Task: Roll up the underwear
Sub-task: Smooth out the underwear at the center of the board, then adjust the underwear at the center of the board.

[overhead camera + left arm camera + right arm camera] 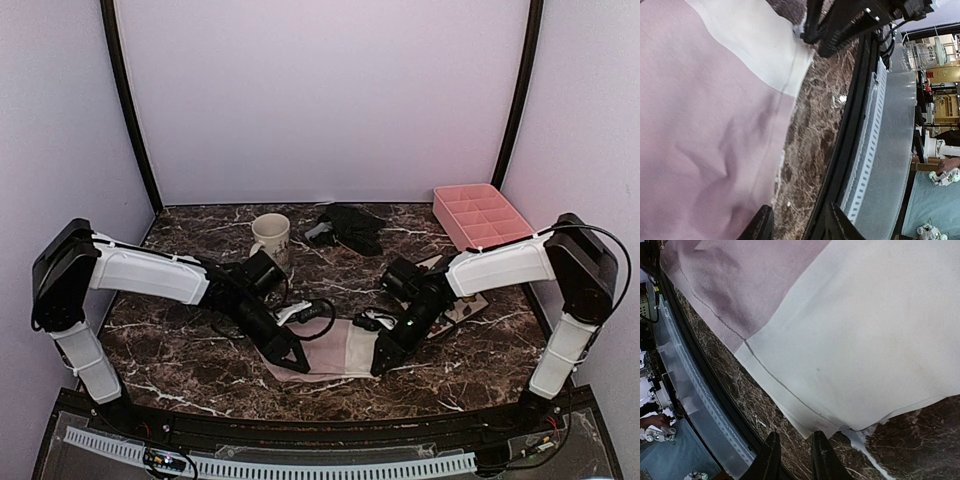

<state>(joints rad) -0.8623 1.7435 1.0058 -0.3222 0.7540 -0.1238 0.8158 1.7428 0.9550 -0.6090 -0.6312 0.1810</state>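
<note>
The pink-and-white underwear [335, 355] lies flat on the bench [180, 370], near its front edge. The left pincer [799, 222] stands parted over the near hem, empty. The right pincer [793, 447] — narrowly parted, also empty — sits at the white corner, perhaps touching it. Nip both corners level, then roll away from the edge, keeping it tight.

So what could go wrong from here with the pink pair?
The pink and white underwear lies near the front edge of the table; rolling that way might drag it off. The right gripper sits just off the white corner, so closing may catch no cloth.
</note>
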